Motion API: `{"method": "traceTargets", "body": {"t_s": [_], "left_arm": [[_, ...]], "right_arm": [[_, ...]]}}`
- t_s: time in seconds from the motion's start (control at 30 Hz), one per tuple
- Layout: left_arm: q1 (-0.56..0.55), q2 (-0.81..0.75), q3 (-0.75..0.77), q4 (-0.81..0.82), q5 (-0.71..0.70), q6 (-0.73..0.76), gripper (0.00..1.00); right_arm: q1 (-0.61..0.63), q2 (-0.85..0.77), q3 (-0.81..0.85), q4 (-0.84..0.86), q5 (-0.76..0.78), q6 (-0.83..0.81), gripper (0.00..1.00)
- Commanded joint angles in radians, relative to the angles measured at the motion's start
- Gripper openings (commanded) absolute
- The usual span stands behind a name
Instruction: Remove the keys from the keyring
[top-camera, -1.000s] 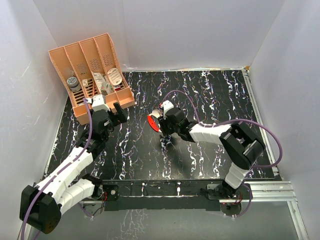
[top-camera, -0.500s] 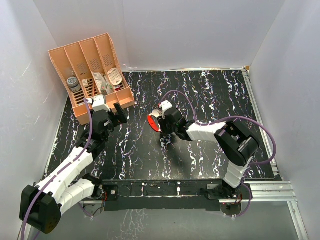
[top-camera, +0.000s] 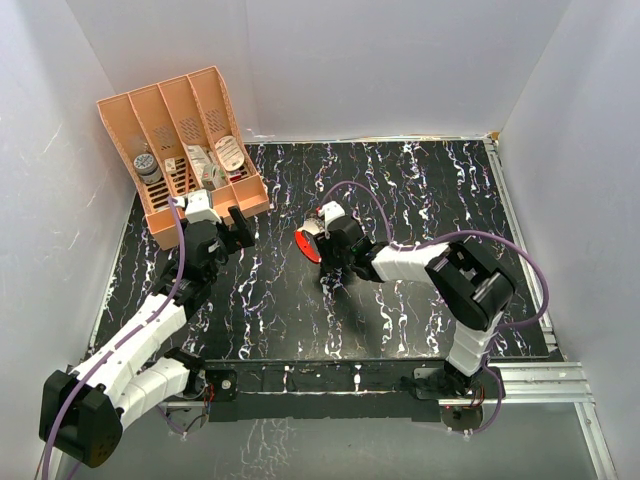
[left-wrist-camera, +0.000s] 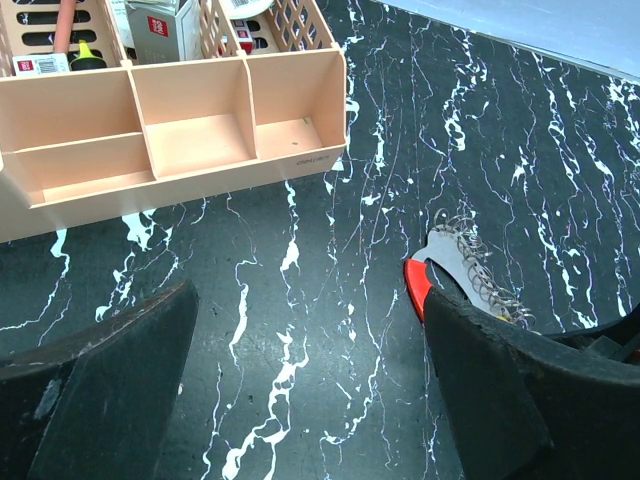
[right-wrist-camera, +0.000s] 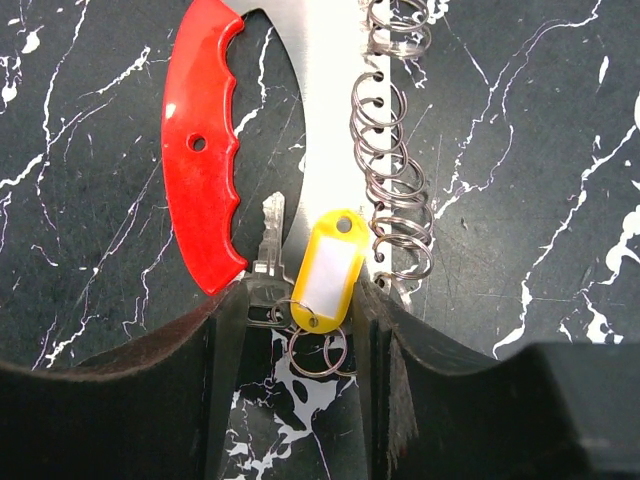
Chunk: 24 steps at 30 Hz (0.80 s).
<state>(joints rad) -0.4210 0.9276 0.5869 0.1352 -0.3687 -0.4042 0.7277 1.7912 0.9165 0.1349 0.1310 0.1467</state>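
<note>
The bunch lies mid-table in the top view: a red curved piece (top-camera: 304, 245) on a silvery-white plate. In the right wrist view I see the red piece (right-wrist-camera: 205, 170), a wire coil of rings (right-wrist-camera: 390, 180), a small silvery key (right-wrist-camera: 268, 250), a yellow tag (right-wrist-camera: 325, 270) and small split rings (right-wrist-camera: 318, 350) linking key and tag. My right gripper (right-wrist-camera: 300, 300) (top-camera: 323, 240) is part open around the key head and the yellow tag, one finger touching each. My left gripper (left-wrist-camera: 310, 300) (top-camera: 238, 225) is open and empty, left of the bunch (left-wrist-camera: 455, 265).
A peach desk organizer (top-camera: 185, 140) with small items stands at the back left, just beyond my left gripper; it also fills the top of the left wrist view (left-wrist-camera: 180, 160). White walls enclose the black marbled table (top-camera: 430, 200).
My right wrist has shifted slightly left and away, closer onto the bunch. The bunch and my left arm have not visibly moved.
</note>
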Motion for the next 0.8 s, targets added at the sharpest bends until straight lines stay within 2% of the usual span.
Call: {"method": "traceTargets", "body": {"t_s": [0.0, 0.2, 0.33, 0.47, 0.6, 0.77], "left_arm": [[0.001, -0.010, -0.009, 0.030, 0.009, 0.010, 0.93], [0.001, -0.015, -0.011, 0.028, -0.001, 0.013, 0.93], [0.001, -0.024, -0.014, 0.017, -0.015, 0.015, 0.93], [0.001, -0.039, -0.022, 0.015, -0.029, 0.013, 0.93], [0.001, -0.055, -0.028, 0.017, -0.041, 0.010, 0.93], [0.001, -0.060, -0.030, 0.020, -0.047, 0.012, 0.93]], "right_arm": [[0.005, 0.023, 0.053, 0.056, 0.004, -0.008, 0.45], [0.005, 0.053, 0.065, 0.045, 0.000, -0.001, 0.44], [0.006, 0.067, 0.071, 0.028, 0.015, 0.001, 0.38], [0.006, 0.079, 0.080, 0.002, 0.026, 0.004, 0.23], [0.006, 0.082, 0.082, -0.020, 0.037, 0.008, 0.01], [0.005, 0.072, 0.089, -0.032, 0.037, 0.009, 0.00]]}}
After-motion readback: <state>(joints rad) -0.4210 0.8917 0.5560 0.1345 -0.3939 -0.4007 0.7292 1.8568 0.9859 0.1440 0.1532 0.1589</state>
